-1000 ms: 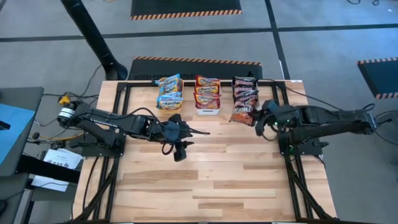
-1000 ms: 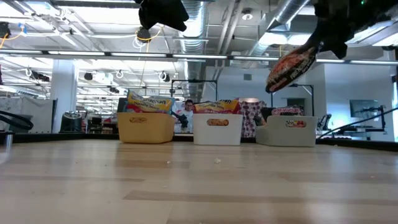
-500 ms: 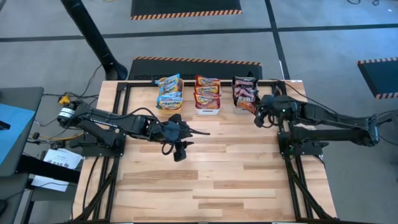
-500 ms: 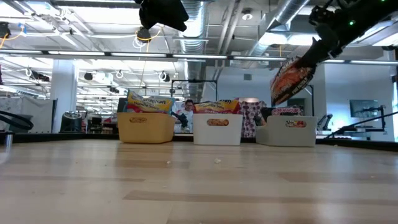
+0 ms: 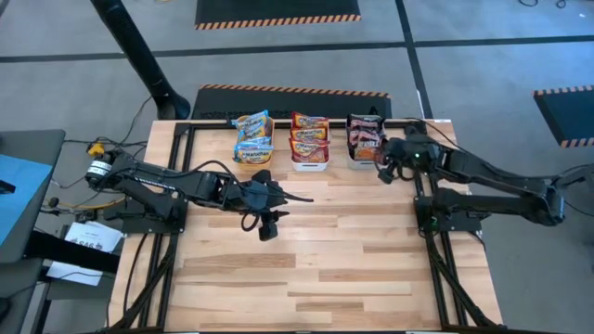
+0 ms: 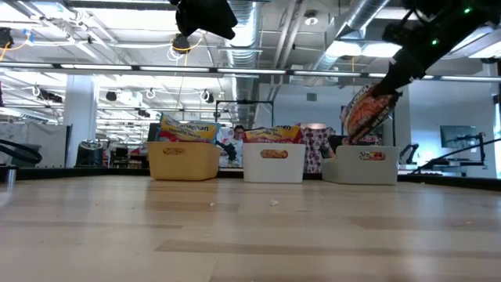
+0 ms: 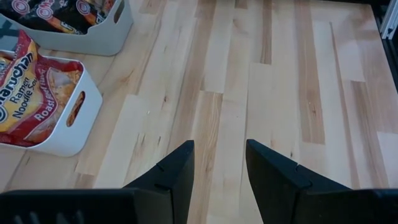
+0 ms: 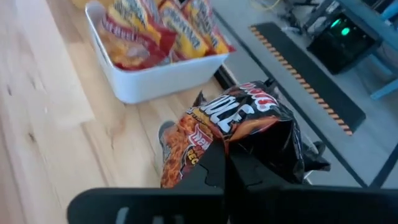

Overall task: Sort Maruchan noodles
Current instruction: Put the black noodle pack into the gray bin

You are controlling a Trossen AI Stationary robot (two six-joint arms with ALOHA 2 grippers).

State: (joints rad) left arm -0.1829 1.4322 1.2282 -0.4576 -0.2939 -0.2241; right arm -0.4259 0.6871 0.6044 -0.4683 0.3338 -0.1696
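My right gripper (image 5: 381, 170) is shut on a dark red-black noodle packet (image 8: 249, 130) and hovers at the near end of the grey bin (image 5: 365, 139), which has more dark packets in it. The white bin (image 5: 311, 146) is filled with red-orange packets, and the orange bin (image 5: 252, 139) with yellow-and-blue ones. All three bins stand in a row at the table's far edge. My left gripper (image 7: 217, 168) is open and hangs above the bare table middle (image 5: 268, 225), near side of the bins. My right gripper pinches the dark packet by one edge (image 8: 219, 149) between its two fingers. The packet is lifted clear and hangs tilted below the fingers (image 6: 365, 110), just above the grey bin (image 6: 360, 166). Its crumpled body bulges out past the fingertips.
Bare wooden boards (image 5: 316, 269) stretch from the bins to the near edge. Black frame rails (image 5: 436, 250) run along the left and right table sides. In the low view a person (image 6: 237, 135) shows in the room behind the bins.
My right gripper has carried the dark packet toward the far edge, from beside the grey bin to over its near end. The packet has swung from a flatter tilt to hanging more upright and sits lower above the bin.
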